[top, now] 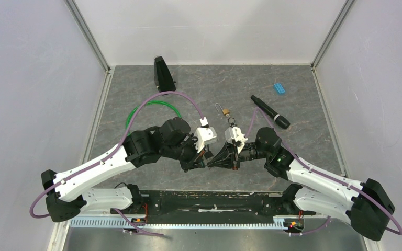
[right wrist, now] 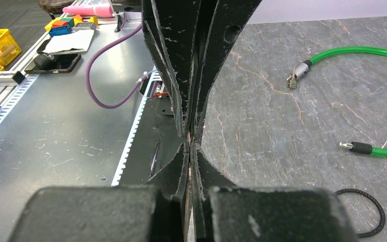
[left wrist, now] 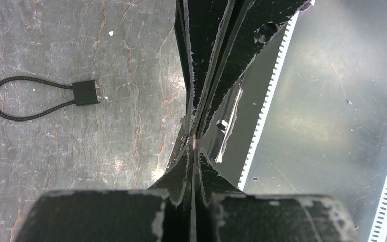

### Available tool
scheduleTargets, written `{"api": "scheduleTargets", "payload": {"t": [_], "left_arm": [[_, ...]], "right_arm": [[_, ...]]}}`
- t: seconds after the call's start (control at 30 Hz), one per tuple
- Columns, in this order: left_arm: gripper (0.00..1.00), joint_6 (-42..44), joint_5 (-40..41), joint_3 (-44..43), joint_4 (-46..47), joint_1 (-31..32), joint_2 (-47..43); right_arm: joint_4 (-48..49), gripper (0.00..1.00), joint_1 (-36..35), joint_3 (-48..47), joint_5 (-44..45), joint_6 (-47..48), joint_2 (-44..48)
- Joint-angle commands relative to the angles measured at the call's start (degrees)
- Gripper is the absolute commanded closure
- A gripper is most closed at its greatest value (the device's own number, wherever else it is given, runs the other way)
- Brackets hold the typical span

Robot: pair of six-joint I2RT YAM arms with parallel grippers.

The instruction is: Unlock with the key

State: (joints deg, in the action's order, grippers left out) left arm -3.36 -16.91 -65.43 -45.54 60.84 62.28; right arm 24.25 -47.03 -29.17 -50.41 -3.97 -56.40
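A small brass padlock [top: 223, 111] lies on the stone table beyond both arms. My left gripper [top: 208, 162] and right gripper [top: 214, 162] meet tip to tip near the table's front edge. In the left wrist view my left gripper [left wrist: 192, 143] is shut, and the right arm's fingers [left wrist: 206, 60] come in from above. In the right wrist view my right gripper [right wrist: 190, 143] is shut against the left arm's fingers [right wrist: 179, 60]. A thin metal sliver, the key [right wrist: 189, 201] seen edge-on, shows between the pressed jaws. Most of the key is hidden.
A black cord loop with a square tab [left wrist: 30, 98] lies just beyond the grippers. A green hose [top: 152, 107] curls at the left. A black wedge-shaped stand [top: 163, 74], a black microphone [top: 270, 112] and a blue brick [top: 279, 88] lie further back. The metal rail [top: 188, 222] borders the front.
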Motion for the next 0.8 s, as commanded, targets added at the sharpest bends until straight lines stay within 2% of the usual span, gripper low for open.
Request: {"api": "scheduleTargets", "payload": {"t": [0.0, 0.27, 0.37, 0.57, 0.77], "left_arm": [[0.98, 3.3, -2.0, -2.4, 0.5, -0.1, -0.1], [0.98, 1.6, 1.6, -2.0, 1.3, -0.1, -0.6], [0.92, 0.2, 4.2, -1.3, 2.5, -0.1, -1.7], [0.73, -3.1, 9.1, -0.5, 4.9, -0.2, -3.5], [0.4, -12.2, 26.1, 2.2, 9.4, -0.1, -6.7]], "right_arm": [[-0.8, 1.0, 0.0, -2.6, -1.2, 1.6, -0.4], [-1.3, 1.0, 0.1, -1.7, 2.1, 1.6, 0.9], [-1.0, 1.0, 0.2, -1.0, 3.7, 0.7, 1.3], [0.9, 1.0, 0.9, 1.0, 8.3, -2.3, 2.2], [2.5, 1.0, 4.0, 4.9, 17.4, -9.0, 3.8]]}}
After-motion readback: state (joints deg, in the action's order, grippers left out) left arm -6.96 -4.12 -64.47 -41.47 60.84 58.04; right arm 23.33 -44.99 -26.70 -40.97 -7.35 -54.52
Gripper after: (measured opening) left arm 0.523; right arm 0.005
